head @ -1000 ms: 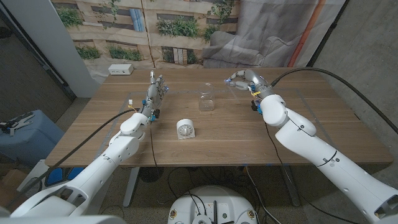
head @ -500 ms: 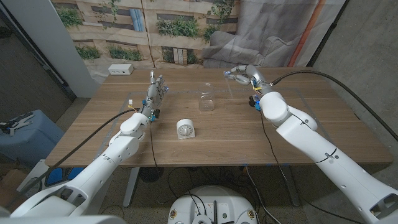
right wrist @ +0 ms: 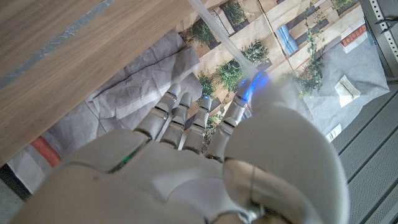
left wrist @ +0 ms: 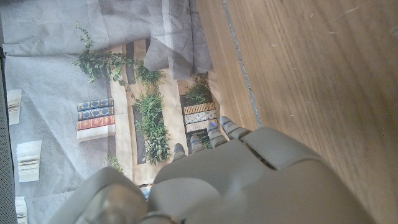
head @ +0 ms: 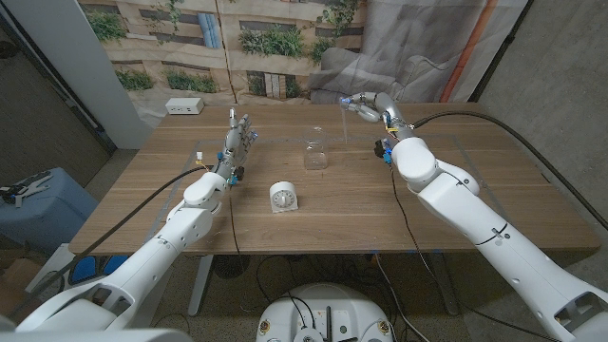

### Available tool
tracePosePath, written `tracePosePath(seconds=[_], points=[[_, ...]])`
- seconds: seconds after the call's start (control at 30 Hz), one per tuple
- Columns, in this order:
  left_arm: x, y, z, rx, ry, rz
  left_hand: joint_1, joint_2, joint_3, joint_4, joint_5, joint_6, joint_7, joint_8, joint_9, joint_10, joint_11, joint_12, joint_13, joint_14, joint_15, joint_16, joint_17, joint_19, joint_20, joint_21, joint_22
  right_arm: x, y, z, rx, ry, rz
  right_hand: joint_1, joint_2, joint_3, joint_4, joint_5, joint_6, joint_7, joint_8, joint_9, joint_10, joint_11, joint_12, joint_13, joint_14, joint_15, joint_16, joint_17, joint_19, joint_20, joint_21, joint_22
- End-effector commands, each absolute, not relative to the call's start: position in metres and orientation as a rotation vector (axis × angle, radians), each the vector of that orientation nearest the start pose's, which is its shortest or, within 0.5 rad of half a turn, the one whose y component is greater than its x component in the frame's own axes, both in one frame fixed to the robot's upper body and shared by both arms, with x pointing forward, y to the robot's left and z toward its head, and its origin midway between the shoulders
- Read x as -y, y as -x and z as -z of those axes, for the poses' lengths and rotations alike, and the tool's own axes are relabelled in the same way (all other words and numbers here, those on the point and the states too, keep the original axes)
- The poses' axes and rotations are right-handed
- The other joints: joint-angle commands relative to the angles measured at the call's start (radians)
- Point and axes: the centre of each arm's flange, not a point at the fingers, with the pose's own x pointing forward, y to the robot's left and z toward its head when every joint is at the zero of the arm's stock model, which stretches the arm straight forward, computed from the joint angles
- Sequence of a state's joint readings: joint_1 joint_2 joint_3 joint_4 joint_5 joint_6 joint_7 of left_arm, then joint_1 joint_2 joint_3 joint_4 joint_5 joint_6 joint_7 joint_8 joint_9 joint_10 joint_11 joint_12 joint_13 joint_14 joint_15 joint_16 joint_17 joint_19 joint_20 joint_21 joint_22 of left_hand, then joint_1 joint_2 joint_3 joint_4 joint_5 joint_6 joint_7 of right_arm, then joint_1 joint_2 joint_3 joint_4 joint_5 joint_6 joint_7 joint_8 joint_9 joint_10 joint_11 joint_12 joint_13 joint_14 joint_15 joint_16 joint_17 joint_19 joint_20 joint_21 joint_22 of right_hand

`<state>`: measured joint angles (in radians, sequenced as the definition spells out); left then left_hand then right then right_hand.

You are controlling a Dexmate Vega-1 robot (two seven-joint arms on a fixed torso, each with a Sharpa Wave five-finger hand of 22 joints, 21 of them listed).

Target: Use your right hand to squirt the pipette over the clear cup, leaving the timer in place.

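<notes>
A clear cup [head: 314, 154] stands upright at the middle of the wooden table [head: 361, 204]. In front of it and slightly left sits a small white timer [head: 283, 197]. My right hand [head: 367, 104] is raised above the table, behind and to the right of the cup, with fingers curled around a clear pipette [right wrist: 214, 28]. In the right wrist view its thin stem reaches out past the fingertips [right wrist: 186, 106] toward the table. My left hand [head: 238, 141] stands on its edge at the left of the table with fingers apart, holding nothing.
A white power strip [head: 185, 106] lies at the table's back left corner. A printed cloth backdrop [head: 285, 38] hangs behind the table. A blue container [head: 38, 204] sits on the floor to the left.
My right hand has risen with the pipette and moved left toward the cup. The left hand, cup and timer have stayed where they were.
</notes>
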<state>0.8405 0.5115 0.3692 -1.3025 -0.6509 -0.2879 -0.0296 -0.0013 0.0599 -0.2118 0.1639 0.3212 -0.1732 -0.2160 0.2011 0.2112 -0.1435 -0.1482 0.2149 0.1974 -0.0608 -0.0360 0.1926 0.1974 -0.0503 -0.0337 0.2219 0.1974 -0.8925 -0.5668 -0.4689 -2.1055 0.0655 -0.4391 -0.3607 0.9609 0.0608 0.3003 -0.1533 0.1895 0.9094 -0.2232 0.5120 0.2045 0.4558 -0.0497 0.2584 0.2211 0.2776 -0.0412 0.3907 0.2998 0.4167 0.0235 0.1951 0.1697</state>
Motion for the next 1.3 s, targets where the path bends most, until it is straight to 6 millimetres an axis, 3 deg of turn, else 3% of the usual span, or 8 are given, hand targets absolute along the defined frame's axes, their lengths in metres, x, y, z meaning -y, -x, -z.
tracePosePath(seconds=[0.03,1.3], points=[[-0.291,-0.652,0.027,0.593,0.042,0.206,-0.002,0.045,-0.004,0.001,0.005,-0.006,-0.006,0.006,0.002,-0.003,-0.002,0.004,0.006,-0.007,-0.115,0.006,0.002,-0.005,-0.091,0.006,0.002,0.143,-0.529,-0.072,0.728,0.409,0.012,0.000,0.003,-0.004,-0.005,0.006,0.016,0.001,0.002,0.002,0.008,0.001,0.002,0.002,0.012,-0.034,0.009,0.003,0.004,-0.004,0.001,0.003],[-0.291,-0.652,0.027,0.593,0.041,0.206,-0.001,0.045,-0.005,0.000,0.005,-0.006,-0.006,0.006,0.002,-0.002,-0.002,0.005,0.006,-0.008,-0.114,0.006,0.002,-0.005,-0.091,0.006,0.002,0.083,-0.567,-0.079,0.790,0.346,0.050,0.011,0.001,-0.008,-0.009,0.012,0.030,0.001,-0.003,-0.003,0.018,-0.001,0.000,0.003,0.020,-0.042,0.019,0.013,0.009,-0.008,0.003,0.003]])
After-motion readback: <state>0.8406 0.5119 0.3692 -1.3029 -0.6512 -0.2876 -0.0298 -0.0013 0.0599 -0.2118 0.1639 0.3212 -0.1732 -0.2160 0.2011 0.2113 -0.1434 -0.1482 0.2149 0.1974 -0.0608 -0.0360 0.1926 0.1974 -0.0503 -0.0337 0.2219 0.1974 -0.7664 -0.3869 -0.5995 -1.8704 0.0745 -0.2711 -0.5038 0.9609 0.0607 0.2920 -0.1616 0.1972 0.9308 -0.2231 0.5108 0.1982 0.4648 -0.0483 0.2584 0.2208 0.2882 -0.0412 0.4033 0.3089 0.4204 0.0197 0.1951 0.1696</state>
